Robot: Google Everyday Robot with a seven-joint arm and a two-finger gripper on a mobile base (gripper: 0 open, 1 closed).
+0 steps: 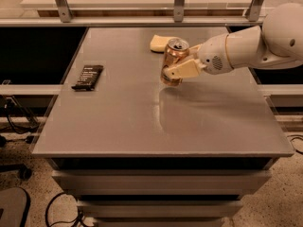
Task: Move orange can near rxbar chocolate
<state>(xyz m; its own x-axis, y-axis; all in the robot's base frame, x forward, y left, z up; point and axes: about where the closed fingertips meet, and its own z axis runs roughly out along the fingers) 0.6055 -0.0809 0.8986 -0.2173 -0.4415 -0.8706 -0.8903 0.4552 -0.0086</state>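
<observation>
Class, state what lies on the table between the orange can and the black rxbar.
Camera view: only bare tabletop between rxbar and orange can, which the gripper grips right of centre.

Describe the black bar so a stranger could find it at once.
On the grey table, look to its left edge, far from the arm's tool clamped on the shiny orange drink can. There lies the flat black-wrapped rectangular bar with white text, the only dark thing, unlike the pale yellow sponge.

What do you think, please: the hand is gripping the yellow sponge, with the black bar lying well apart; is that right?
Not quite: the camera view shows the hand gripping the orange can, not the sponge just behind it. The rxbar chocolate does lie well apart.
</observation>
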